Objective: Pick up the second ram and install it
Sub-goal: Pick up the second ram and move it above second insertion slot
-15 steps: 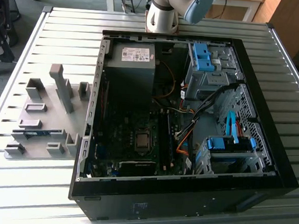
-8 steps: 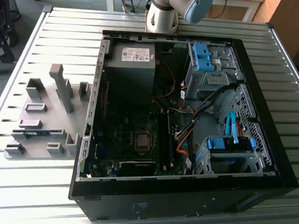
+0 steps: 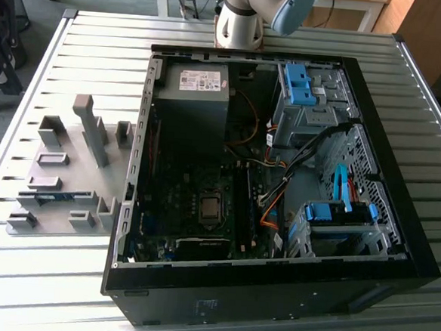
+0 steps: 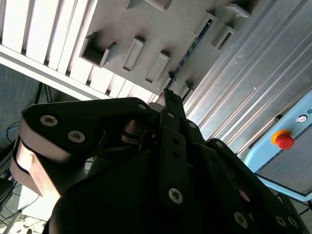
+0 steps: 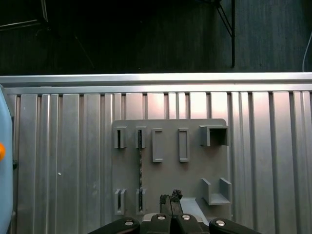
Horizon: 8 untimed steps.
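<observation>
The second ram (image 5: 140,170) stands on edge in a slot of the grey holder plate (image 5: 195,170), seen as a thin dark line between two pairs of small blocks. It also appears as a thin strip (image 4: 187,53) in the second wrist view, and as a blue-green strip (image 3: 50,196) on the plate (image 3: 72,178) at the exterior view's left. My gripper (image 5: 170,197) hangs well above the plate, a little to one side of the ram's slot. Its black fingertips (image 4: 168,95) are pressed together with nothing between them.
An open black computer case (image 3: 272,298) lies on the slatted metal table (image 3: 365,47), to the right of the holder plate in the exterior view. Its motherboard's memory slots (image 3: 244,205) sit mid-case, among cables and blue drive latches (image 3: 298,84). A red stop button (image 4: 284,140) sits beyond the table.
</observation>
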### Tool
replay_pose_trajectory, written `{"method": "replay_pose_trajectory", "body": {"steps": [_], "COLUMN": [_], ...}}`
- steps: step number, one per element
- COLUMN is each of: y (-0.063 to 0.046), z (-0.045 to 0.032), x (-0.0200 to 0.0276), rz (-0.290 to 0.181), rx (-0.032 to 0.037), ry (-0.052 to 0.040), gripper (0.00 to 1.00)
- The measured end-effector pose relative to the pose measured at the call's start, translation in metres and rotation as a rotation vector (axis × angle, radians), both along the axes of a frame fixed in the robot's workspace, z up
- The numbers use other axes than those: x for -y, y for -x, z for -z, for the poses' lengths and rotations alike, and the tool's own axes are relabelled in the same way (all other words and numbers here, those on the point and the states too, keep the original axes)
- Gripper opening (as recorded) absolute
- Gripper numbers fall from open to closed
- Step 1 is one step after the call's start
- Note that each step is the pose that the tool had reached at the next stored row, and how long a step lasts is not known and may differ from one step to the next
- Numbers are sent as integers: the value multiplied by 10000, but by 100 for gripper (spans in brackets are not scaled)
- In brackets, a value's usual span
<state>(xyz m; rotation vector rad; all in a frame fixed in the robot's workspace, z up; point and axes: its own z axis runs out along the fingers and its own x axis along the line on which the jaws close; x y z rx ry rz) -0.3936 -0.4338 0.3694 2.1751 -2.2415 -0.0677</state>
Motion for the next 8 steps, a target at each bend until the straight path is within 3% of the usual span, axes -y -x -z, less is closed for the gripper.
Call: {"method": "replay_pose_trajectory", "body": {"steps": [8], "y": [0], "z": [23], "x": [1], "rz": [-198], "rx": [1], "ry": [1], "gripper": [10]}}
